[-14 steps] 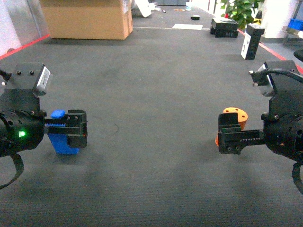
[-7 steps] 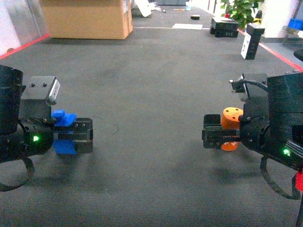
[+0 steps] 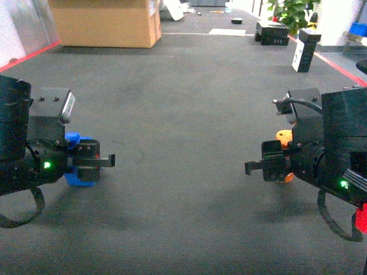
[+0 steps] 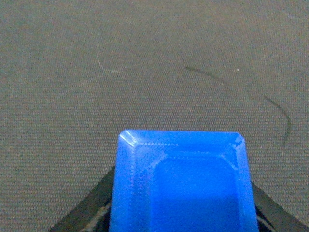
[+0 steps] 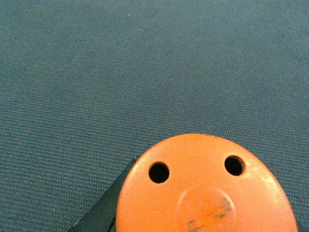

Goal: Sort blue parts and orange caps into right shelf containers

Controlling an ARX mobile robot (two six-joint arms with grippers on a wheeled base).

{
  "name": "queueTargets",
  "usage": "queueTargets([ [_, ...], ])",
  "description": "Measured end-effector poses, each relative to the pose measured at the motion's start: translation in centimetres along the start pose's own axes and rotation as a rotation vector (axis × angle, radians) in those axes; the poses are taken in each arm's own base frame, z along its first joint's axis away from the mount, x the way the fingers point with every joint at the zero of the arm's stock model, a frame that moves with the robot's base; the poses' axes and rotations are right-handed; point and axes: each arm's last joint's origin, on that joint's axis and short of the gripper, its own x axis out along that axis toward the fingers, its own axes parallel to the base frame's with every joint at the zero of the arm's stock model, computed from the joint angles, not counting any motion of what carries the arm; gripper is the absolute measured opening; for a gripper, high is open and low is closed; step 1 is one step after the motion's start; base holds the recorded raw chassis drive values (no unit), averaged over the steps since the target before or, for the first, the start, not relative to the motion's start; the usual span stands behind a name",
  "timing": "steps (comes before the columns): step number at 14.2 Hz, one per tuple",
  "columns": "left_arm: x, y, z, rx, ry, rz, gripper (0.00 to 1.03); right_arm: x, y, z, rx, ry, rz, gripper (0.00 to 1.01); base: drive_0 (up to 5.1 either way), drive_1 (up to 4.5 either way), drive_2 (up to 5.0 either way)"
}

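The left gripper [image 3: 92, 162] holds a blue part [image 4: 181, 186] and the right gripper [image 3: 269, 165] holds an orange cap [image 5: 205, 188], both on the carpet [image 3: 183, 103]. No crates show; the robot should keep both grips firm while travelling.

Blue part [image 3: 73, 172] in left gripper [image 3: 94, 161], orange cap [image 3: 284, 139] in right gripper [image 3: 265, 166], cardboard box [image 3: 106, 22] far behind left

You've got dark grey carpet [image 3: 189, 114] everywhere, a big cardboard box [image 3: 106, 23] upper left, a green plant [image 3: 292, 12] upper right, red floor tape [image 3: 30, 55] along the edges.
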Motion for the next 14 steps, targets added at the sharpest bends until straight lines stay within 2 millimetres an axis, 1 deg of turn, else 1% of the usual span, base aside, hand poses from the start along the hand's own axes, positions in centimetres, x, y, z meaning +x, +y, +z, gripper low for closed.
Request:
queueTargets([
  [3, -0.1, 0.0, 0.2, 0.002, -0.014, 0.004, 0.44, -0.2, 0.0, 0.0, 0.001, -0.006, -0.001, 0.45, 0.0, 0.00, 0.0],
  [7, -0.4, 0.1, 0.2, -0.005, -0.036, 0.004, 0.44, -0.8, -0.1, 0.1, 0.004, -0.023, -0.007, 0.45, 0.0, 0.00, 0.0],
  [12, -1.6, 0.2, 0.4, -0.013, -0.083, 0.011, 0.44, -2.2, -0.4, 0.7, 0.016, -0.076, -0.023, 0.45, 0.0, 0.00, 0.0],
  [13, -2.0, 0.3, 0.6, -0.016, -0.103, 0.018, 0.44, -2.7, -0.5, 1.0, 0.023, -0.099, -0.027, 0.45, 0.0, 0.00, 0.0],
  [14, -3.6, 0.5, 1.3, -0.031, -0.186, 0.042, 0.44, -4.4, -0.8, 1.8, 0.040, -0.160, -0.039, 0.45, 0.0, 0.00, 0.0],
])
